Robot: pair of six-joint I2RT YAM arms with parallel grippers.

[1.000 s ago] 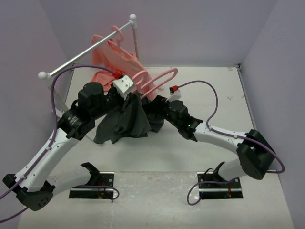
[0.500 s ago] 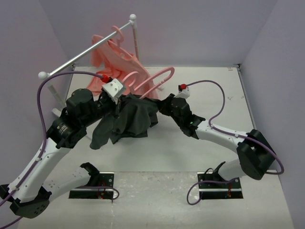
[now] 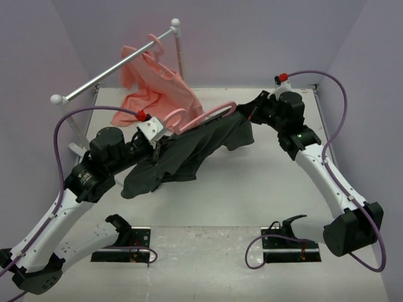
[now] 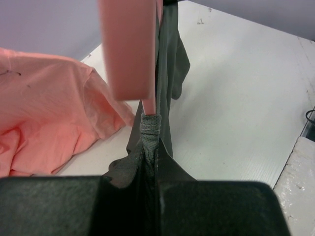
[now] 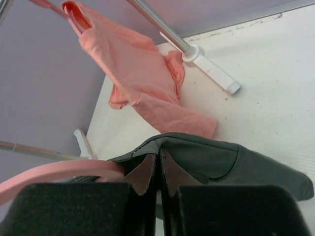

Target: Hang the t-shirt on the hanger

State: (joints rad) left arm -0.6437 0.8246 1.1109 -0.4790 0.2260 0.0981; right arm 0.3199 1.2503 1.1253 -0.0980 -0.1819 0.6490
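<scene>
The dark grey t-shirt [image 3: 189,151] hangs stretched between both grippers above the table. My left gripper [image 3: 165,139] is shut on a fold of the t-shirt [image 4: 167,73], seen between the left gripper [image 4: 150,153] tips. The pink hanger [image 4: 130,49] runs into that fold just past the tips; I cannot tell whether it is pinched too. The hanger [image 3: 204,114] curves along the shirt's upper edge. My right gripper [image 3: 247,119] is shut on the shirt's far right edge. In the right wrist view the right gripper [image 5: 158,164] pinches the t-shirt's hem [image 5: 211,157], with the hanger [image 5: 59,172] to its left.
A clothes rack's rail [image 3: 113,69] crosses the back left, with a salmon-pink garment [image 3: 154,85] on another pink hanger draped to the table. The rack's white foot [image 5: 211,73] stands near it. Purple walls close the left, back and right. The arm bases sit at the near edge.
My right gripper has shut on the t-shirt's edge and swung up and back to the right, pulling the cloth out wide. The left arm drew slightly left, still gripping.
</scene>
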